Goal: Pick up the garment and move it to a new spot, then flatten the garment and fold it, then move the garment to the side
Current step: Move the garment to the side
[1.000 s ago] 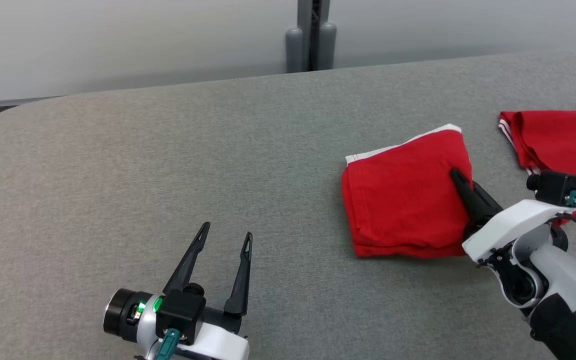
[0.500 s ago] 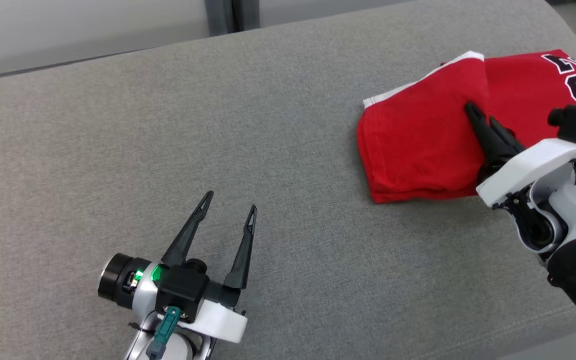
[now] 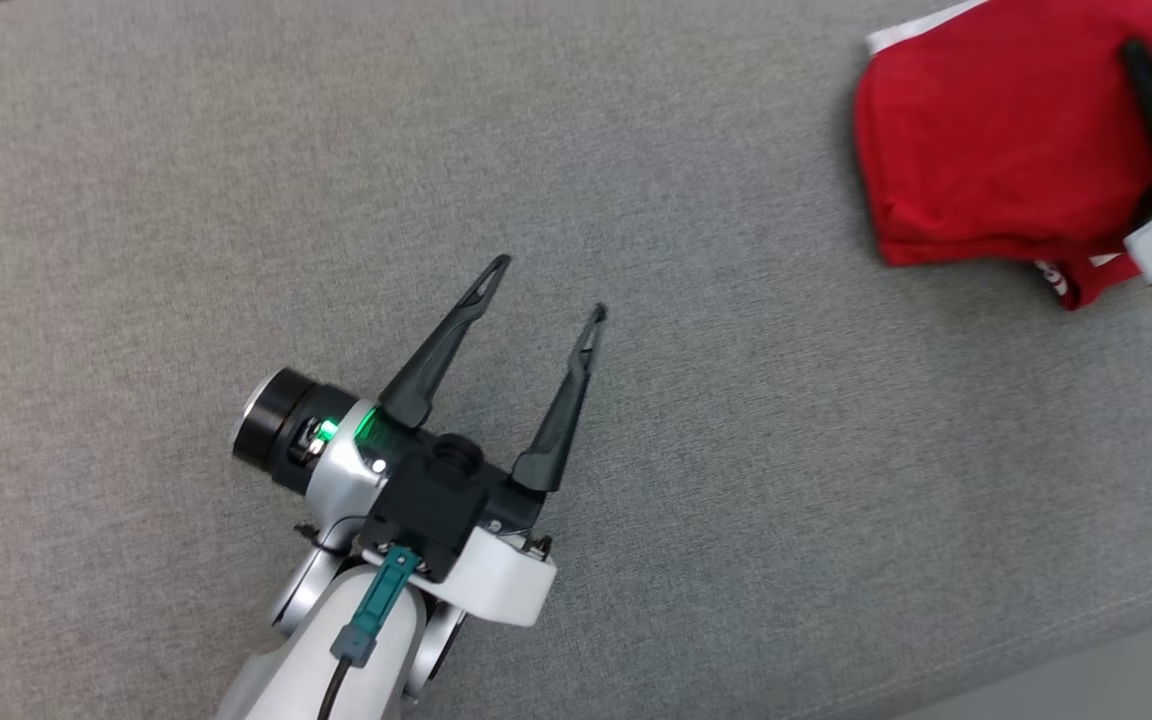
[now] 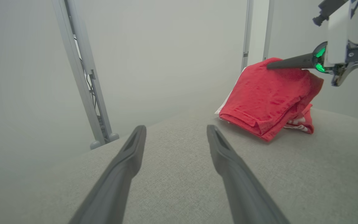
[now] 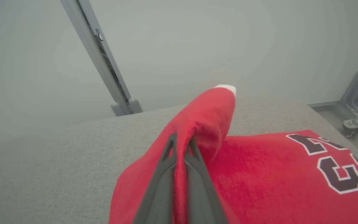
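Right wrist view: the right gripper (image 5: 180,141) has its two fingers pinched together on a fold of the red garment (image 5: 211,109). The cloth rises past the fingertips and drapes down on either side of them. Its far, folded edge rests on the grey padded surface (image 5: 57,155). Just to the right of the fingers and below them lies a red jersey with black numerals (image 5: 291,161) — flat on the padding. The left gripper (image 3: 549,288) hangs over bare padding with its fingers spread wide — the garment sits well off to its right.
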